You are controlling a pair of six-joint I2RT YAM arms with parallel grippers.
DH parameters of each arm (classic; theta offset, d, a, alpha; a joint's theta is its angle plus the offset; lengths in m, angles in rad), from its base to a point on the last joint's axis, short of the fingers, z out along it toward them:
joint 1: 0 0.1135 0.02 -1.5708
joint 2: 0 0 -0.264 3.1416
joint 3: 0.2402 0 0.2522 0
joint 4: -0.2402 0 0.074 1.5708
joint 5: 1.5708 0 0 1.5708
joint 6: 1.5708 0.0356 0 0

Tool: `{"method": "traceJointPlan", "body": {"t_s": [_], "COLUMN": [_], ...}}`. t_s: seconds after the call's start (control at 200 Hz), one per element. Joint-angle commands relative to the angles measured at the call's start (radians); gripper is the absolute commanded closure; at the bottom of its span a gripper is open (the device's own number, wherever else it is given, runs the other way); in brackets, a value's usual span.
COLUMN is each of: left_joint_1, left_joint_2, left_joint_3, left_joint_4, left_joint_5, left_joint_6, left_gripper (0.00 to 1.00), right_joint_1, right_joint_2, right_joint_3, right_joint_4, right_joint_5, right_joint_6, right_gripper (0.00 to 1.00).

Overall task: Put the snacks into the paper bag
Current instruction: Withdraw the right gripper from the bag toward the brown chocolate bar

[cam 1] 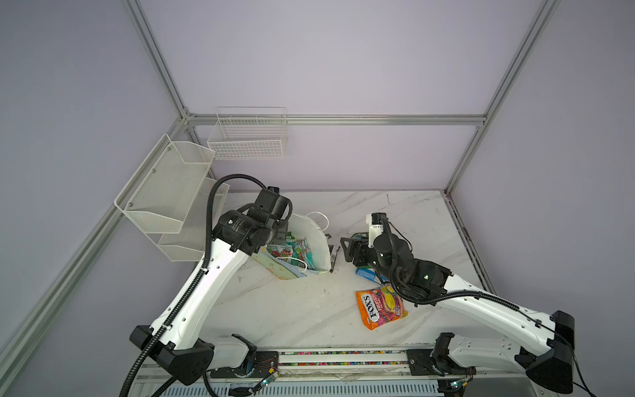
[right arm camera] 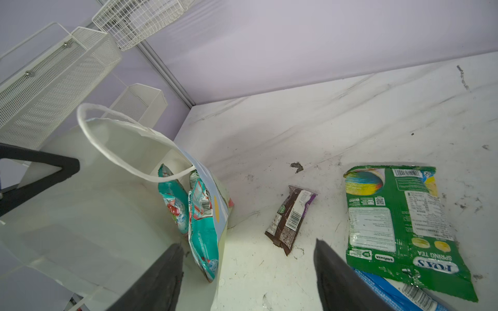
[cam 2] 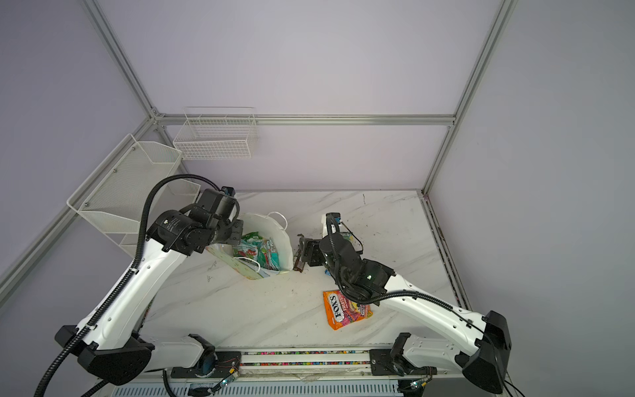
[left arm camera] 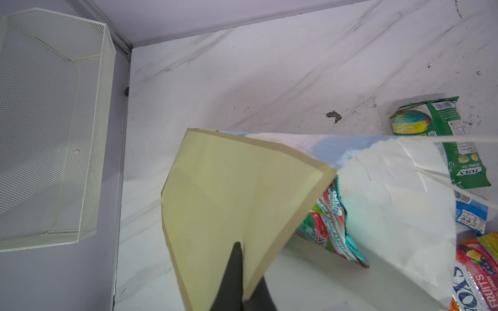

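The left gripper pinches the paper bag by its edge, propping the mouth open; the right gripper, wide and empty, hovers over the brown wrapper.

The paper bag, white inside and sky-printed outside, is seen tilted with its mouth wide open. Two teal packets and a green packet are contained in it. Just beside it at 3 o'clock a dark wrapper is laid flat. Farther at 3 o'clock a second green packet is laid back side up, overlapping a blue packet. An orange FOX'S bag is laid at 4 o'clock, well apart.
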Motion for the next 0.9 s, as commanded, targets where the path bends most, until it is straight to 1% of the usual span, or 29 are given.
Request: {"method": "traceJointPlan", "body": {"t_s": [0.0,0.215,0.555,0.81,0.895], "left_joint_1": [-0.001,-0.001,-0.001,0.0,-0.001], "left_joint_2": [-0.004,-0.004,-0.007,-0.01,-0.01], "left_joint_3": [0.061,0.058,0.056,0.052,0.047], "left_joint_4": [-0.001,0.0,0.0,0.001,0.004], "left_joint_5": [0.0,-0.001,-0.001,-0.004,-0.004], "left_joint_6": [0.006,0.008,0.009,0.007,0.009], "left_gripper": [1.0,1.0,1.0,1.0,1.0], "right_joint_1": [-0.021,-0.059,-0.111,-0.141,-0.148], "right_joint_2": [-0.009,0.018,0.105,0.199,0.259], "right_joint_3": [-0.022,-0.037,-0.031,0.0,0.014], "right_joint_4": [-0.028,-0.027,-0.023,-0.024,-0.024], "right_joint_5": [-0.033,-0.078,-0.161,-0.231,-0.249], "right_joint_6": [0.029,0.035,0.033,0.032,0.035], "right_gripper": [0.23,0.22,0.21,0.2,0.2]}}
